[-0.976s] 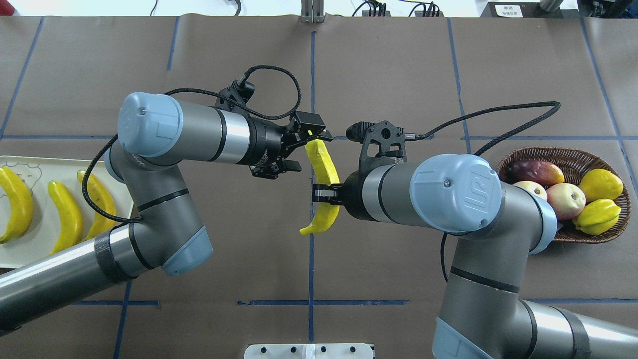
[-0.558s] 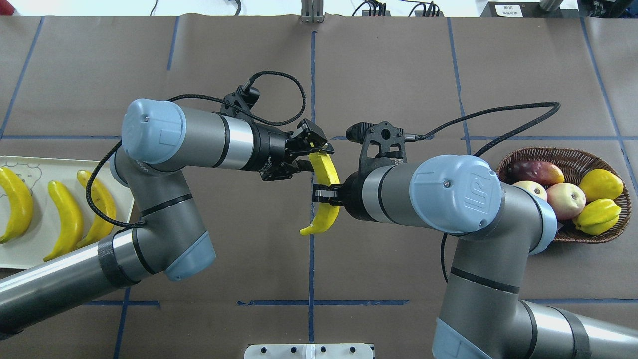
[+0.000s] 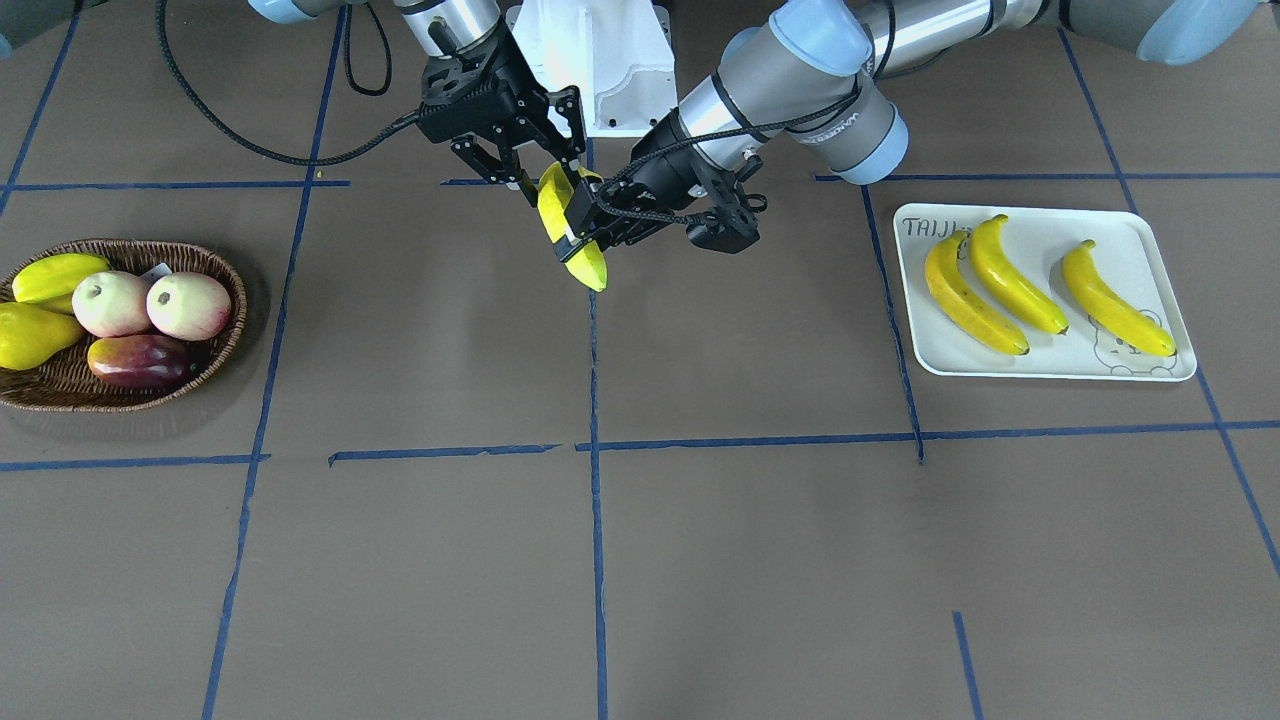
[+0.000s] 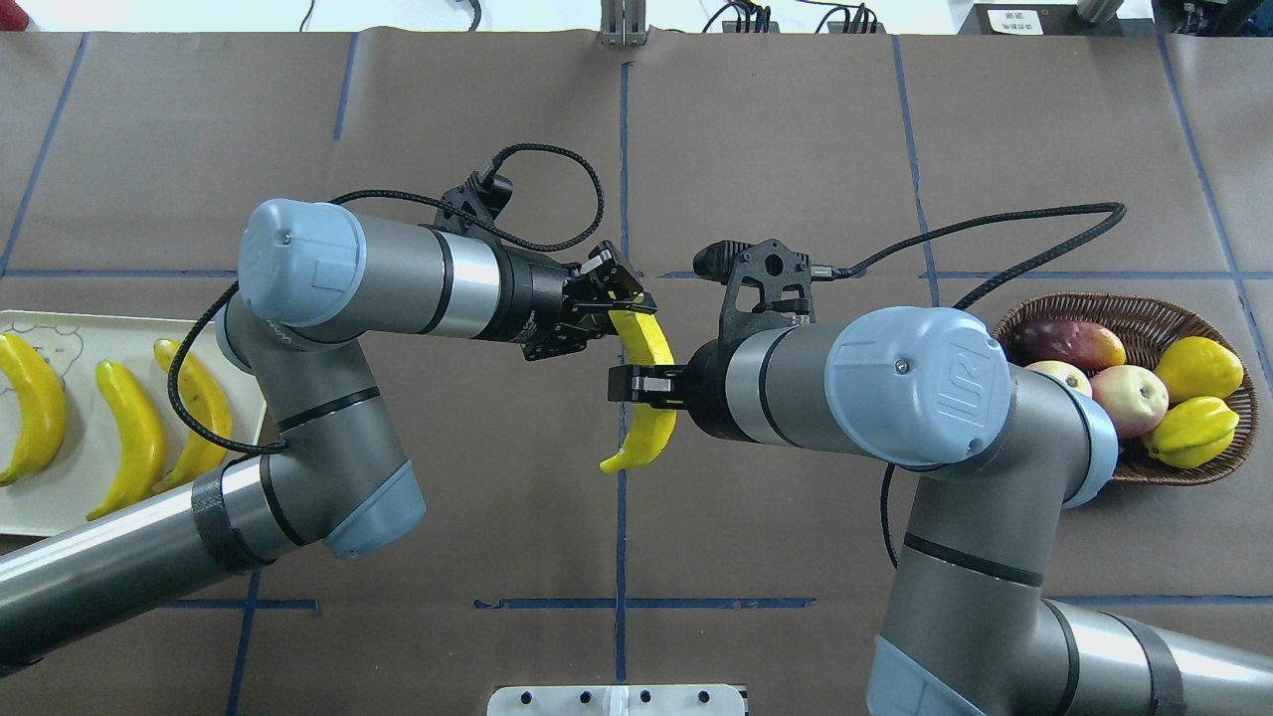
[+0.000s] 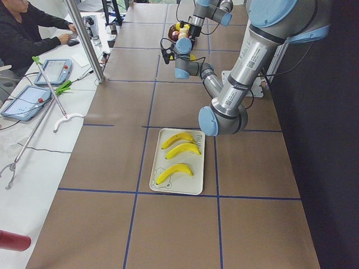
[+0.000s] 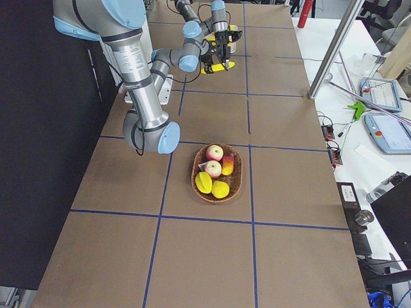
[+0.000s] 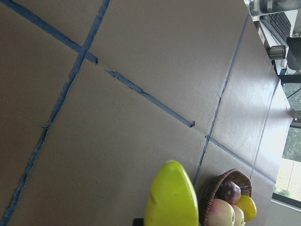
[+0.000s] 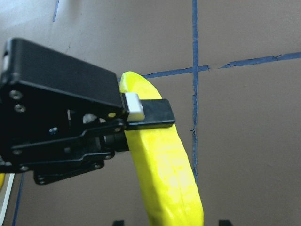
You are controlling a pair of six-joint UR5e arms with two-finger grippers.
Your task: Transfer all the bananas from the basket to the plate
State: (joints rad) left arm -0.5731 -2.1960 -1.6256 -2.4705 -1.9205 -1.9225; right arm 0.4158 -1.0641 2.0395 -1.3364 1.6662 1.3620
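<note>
One yellow banana [image 4: 648,423] [image 3: 592,268] hangs above the middle of the table between both grippers. My left gripper [image 4: 627,303] [image 3: 585,225] is shut on its far end; its white pad [image 8: 134,106] presses the banana [image 8: 164,179]. Around the banana's middle my right gripper [image 4: 641,383] [image 3: 548,182] stands open, its fingertips apart from the peel in the right wrist view. Three bananas [image 4: 129,438] [image 3: 1005,280] lie on the white plate [image 4: 75,393] [image 3: 1050,235]. The wicker basket [image 4: 1134,306] [image 3: 130,246] is at the other end.
The basket holds two pale apples [image 3: 150,300], a dark red mango [image 3: 140,360] and yellow-green fruits [image 4: 1198,368]. Blue tape lines cross the brown table cover. A person sits at a side bench [image 5: 22,33] beyond the table's far edge.
My left gripper has moved in and shut on the banana's far end. The right gripper's fingers have spread off the banana. The banana has barely shifted.
</note>
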